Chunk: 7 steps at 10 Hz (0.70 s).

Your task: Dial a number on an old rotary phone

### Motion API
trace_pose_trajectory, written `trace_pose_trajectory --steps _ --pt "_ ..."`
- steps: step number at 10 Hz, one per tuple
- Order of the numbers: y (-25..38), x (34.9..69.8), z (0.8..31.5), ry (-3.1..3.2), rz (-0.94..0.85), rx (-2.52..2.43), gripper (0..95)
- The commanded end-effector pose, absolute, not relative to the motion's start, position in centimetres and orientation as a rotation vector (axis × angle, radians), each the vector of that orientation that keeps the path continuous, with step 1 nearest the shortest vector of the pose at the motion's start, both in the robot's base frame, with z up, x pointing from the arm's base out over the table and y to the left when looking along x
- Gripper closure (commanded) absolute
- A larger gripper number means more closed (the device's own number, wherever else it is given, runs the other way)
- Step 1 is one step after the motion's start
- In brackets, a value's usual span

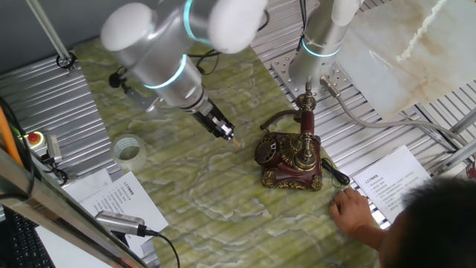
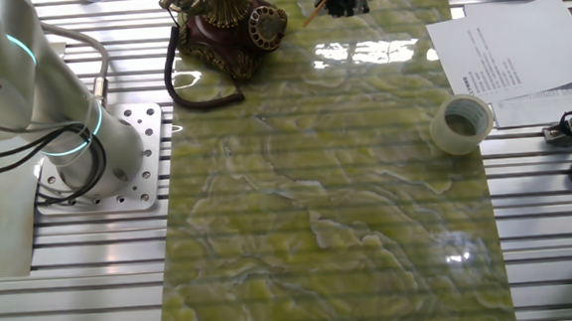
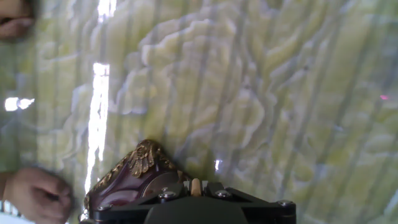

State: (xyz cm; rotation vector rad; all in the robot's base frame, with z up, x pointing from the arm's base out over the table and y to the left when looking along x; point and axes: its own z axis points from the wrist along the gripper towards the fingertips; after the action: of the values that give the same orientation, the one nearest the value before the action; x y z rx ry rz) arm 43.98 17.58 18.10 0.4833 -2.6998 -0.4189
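Observation:
The old rotary phone [image 1: 291,162] stands on the green marble mat, dark red-brown with brass trim, its round dial [image 1: 268,152] facing left and the handset on its tall cradle. It also shows at the top of the other fixed view [image 2: 220,23] and, as one ornate corner, at the bottom of the hand view [image 3: 134,177]. My gripper [image 1: 225,132] hovers just left of the dial, apart from it, shut on a thin wooden stick [image 3: 196,186] that pokes out towards the phone. In the other fixed view the gripper [image 2: 341,0] sits right of the dial [image 2: 266,24].
A person's hand [image 1: 352,211] rests on the mat's edge right of the phone; it also shows in the hand view [image 3: 36,195]. A clear tape roll [image 1: 129,151] lies at the left. Printed sheets [image 1: 393,181] flank the mat. A second arm's base [image 1: 321,46] stands behind the phone.

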Motion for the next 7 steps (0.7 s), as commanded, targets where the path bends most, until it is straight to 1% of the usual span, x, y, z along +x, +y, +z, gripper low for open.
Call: trace_pose_trajectory --steps 1,4,6,7 --pt "17.6 43.3 18.7 -2.655 -0.464 0.511 95.0" --pt "18.3 41.7 18.5 -2.645 -0.507 0.522 95.0" --pt "19.0 40.3 18.6 -2.64 -0.506 0.514 95.0" --pt "19.0 40.1 18.5 -2.62 -0.517 0.543 95.0"
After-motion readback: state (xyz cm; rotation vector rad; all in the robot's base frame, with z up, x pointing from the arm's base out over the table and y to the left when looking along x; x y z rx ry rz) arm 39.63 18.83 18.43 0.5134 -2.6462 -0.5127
